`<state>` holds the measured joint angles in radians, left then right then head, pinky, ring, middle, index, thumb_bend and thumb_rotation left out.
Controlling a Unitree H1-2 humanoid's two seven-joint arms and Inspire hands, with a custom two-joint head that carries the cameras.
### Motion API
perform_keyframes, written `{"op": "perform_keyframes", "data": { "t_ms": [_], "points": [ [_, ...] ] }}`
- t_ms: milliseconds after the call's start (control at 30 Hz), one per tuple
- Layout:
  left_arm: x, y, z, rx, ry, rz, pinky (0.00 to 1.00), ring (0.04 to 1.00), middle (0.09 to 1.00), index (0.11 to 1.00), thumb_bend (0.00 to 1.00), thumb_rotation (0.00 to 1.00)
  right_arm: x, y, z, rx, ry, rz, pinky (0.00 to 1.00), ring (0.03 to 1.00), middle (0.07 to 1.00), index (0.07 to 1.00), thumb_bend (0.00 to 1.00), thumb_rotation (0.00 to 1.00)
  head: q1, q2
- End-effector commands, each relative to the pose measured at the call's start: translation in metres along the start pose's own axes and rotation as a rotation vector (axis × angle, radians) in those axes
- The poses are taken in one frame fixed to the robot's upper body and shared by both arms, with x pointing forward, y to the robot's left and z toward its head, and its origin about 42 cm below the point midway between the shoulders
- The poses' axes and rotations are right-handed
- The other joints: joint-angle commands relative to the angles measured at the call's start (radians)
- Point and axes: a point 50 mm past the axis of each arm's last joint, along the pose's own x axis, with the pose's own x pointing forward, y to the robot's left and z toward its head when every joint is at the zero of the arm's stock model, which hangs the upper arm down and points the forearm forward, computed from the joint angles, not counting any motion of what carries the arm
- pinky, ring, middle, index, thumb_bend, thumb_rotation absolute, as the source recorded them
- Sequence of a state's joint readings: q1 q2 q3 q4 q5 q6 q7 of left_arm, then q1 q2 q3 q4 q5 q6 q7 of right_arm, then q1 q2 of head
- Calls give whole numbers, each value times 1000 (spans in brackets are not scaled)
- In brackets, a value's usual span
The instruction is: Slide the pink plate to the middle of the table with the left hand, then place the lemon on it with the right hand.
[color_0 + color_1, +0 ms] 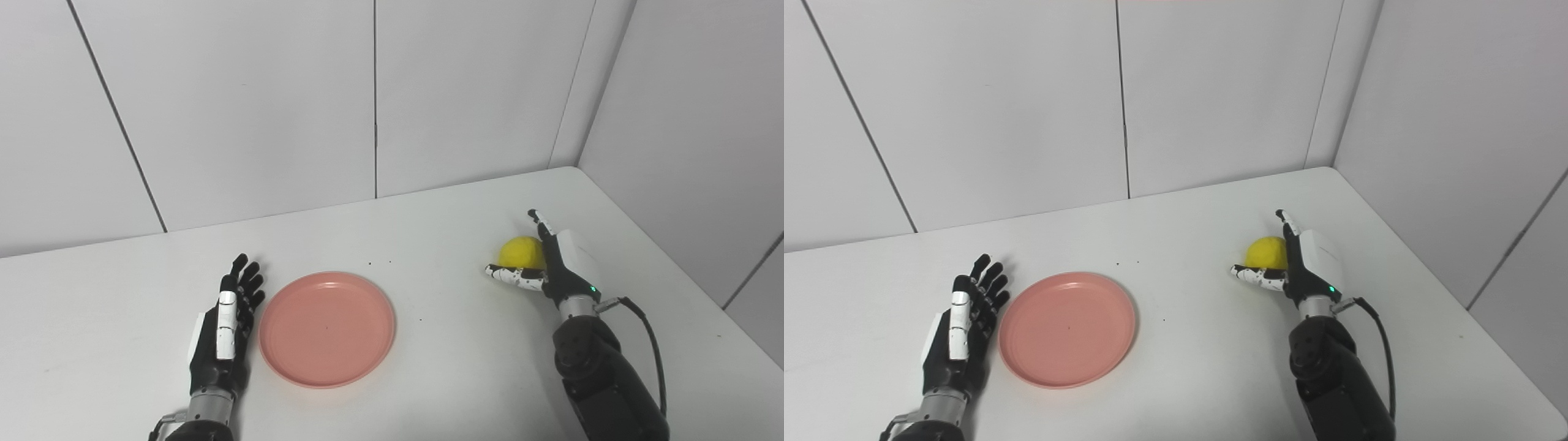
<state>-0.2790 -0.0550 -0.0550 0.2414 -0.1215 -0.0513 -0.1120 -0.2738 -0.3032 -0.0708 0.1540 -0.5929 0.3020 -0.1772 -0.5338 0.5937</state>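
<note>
Pink plate (pixel 326 329) lies flat on the white table (pixel 429 380), near edge, a little left of the table's middle as the two views frame it. Nothing on it. Left hand (pixel 225 327) rests just beside the plate's left rim, fingers straight and spread, holding nothing; whether its edge touches the rim, cannot tell.

Lemon (pixel 522 252) sits on the table well to the right, well apart from the plate. Right hand (pixel 545 263) is set around it: palm stands on the lemon's right side, thumb reaches across the near side, other fingers extend past the far side. Fingers look loosely cupped, not closed tight. Lemon appears to sit on the table, not lifted; firm grip or mere contact, cannot tell.

Progress, as a judgement: the slide looks done or nearly done, since the plate is close to centre and the left hand is flat beside it. The lemon stage is only at the grasp. Left to do: close on the lemon, lift, carry left, set it on the plate, let go.

Writing: none readable. No brand or label on plate, lemon, hands or walls. A small green light shows at the right wrist.
</note>
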Motion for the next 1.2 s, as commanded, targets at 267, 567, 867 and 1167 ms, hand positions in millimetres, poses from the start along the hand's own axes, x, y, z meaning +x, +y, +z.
{"op": "perform_keyframes", "data": {
  "t_ms": [267,567,867,1167],
  "points": [
    [-14,5,-18,0,55,13,958,954,949,942,645,1000,11,-4,16,83,-55,-72,583,685,738,716,750,50,8,-3],
    [-13,6,-18,-1,57,14,967,958,953,943,644,1000,5,1,16,88,-53,-133,360,425,513,492,516,0,10,-5],
    [-14,6,-18,4,57,14,959,955,949,941,642,1000,-1,0,16,85,-64,-124,324,410,503,503,516,0,16,-4],
    [-14,4,-19,-4,58,17,956,950,945,938,646,1000,-15,-3,42,166,-172,-196,266,373,469,525,513,0,42,-1]
  ]
}}
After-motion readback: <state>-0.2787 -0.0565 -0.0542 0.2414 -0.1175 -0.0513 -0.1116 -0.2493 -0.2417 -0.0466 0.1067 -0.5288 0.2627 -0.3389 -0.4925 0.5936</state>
